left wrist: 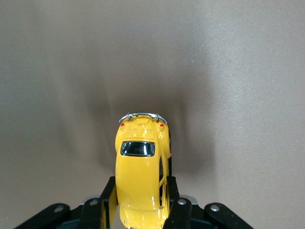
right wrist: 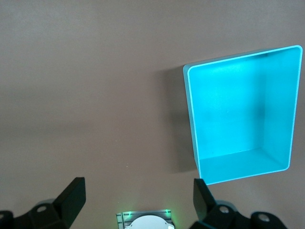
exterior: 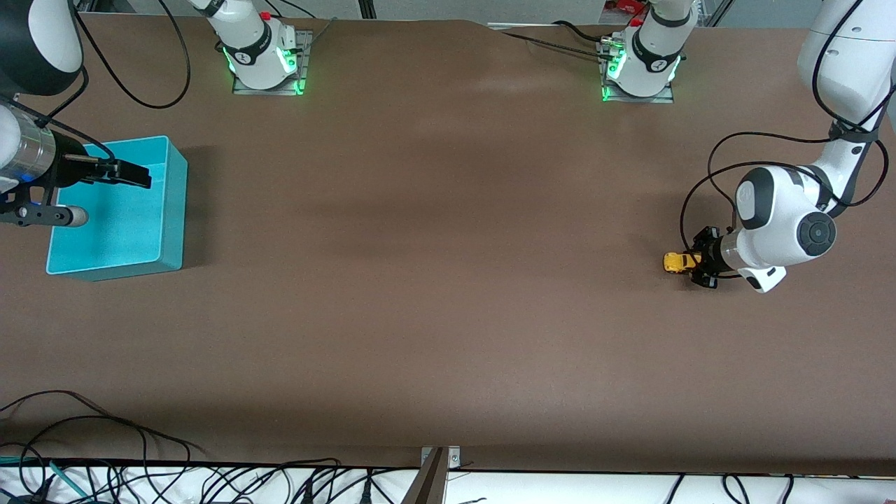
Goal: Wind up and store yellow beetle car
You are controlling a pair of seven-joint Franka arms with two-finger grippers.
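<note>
The yellow beetle car is low at the table surface near the left arm's end of the table. My left gripper is shut on it, one finger on each side of the body. In the left wrist view the car sticks out from between the black fingers, chrome bumper pointing away from my left gripper. I cannot tell if its wheels touch the table. My right gripper hangs open and empty over the teal bin, its jaws wide apart in the right wrist view.
The teal bin is open-topped and empty, at the right arm's end of the table. The two arm bases stand along the table edge farthest from the front camera. Cables lie along the edge nearest that camera.
</note>
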